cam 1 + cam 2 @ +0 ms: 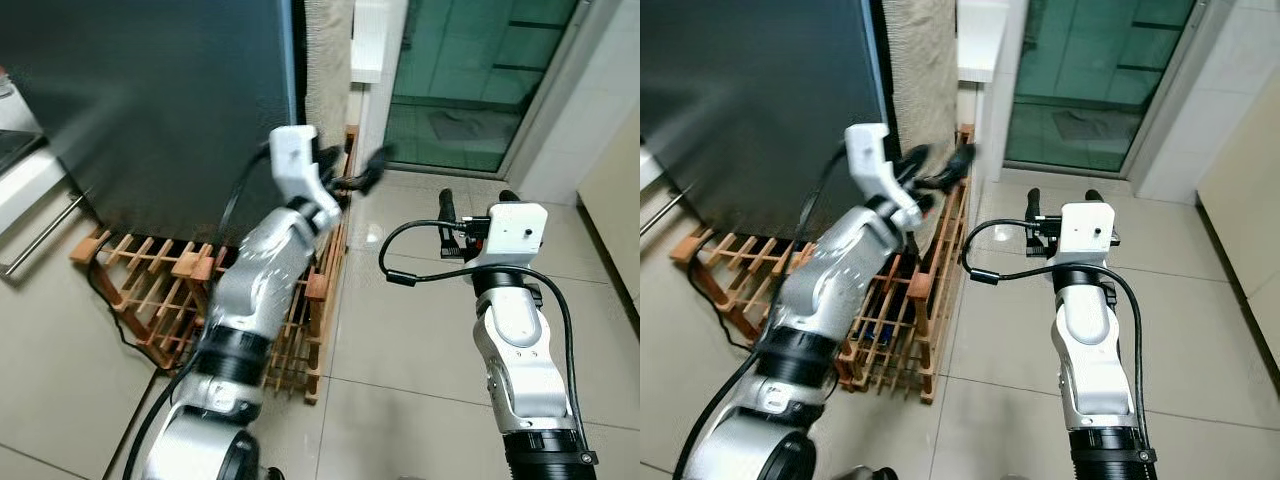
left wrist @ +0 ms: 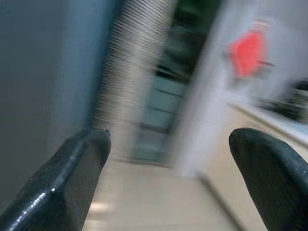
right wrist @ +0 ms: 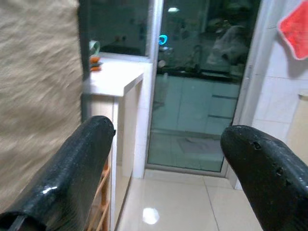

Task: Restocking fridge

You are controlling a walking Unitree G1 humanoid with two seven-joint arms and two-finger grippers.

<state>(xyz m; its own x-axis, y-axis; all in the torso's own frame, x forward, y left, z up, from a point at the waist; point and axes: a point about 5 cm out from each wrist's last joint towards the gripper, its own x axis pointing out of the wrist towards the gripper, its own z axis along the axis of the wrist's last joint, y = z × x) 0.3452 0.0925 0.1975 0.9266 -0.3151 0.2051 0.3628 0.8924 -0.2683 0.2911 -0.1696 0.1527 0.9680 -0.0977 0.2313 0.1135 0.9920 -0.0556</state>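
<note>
Both hands are empty, fingers spread. Right hand [image 1: 478,197], nearer the camera, hangs over the tiled floor [image 1: 420,330]. Left hand [image 1: 362,170] reaches beside the right edge of the dark fridge [image 1: 150,100], whose door is closed, above a wooden rack [image 1: 160,290]. Beyond lies a glass door [image 1: 470,80].

The floor [image 1: 420,330] is laid with large pale glossy tiles and dark grout lines, with a bright spot of reflected light near the glass door. A low wooden slatted rack [image 1: 160,290] lies flat on it, and the dark fridge [image 1: 150,100] stands on that rack. A black cable [image 1: 105,295] trails on the tiles beside the rack's left edge.
</note>
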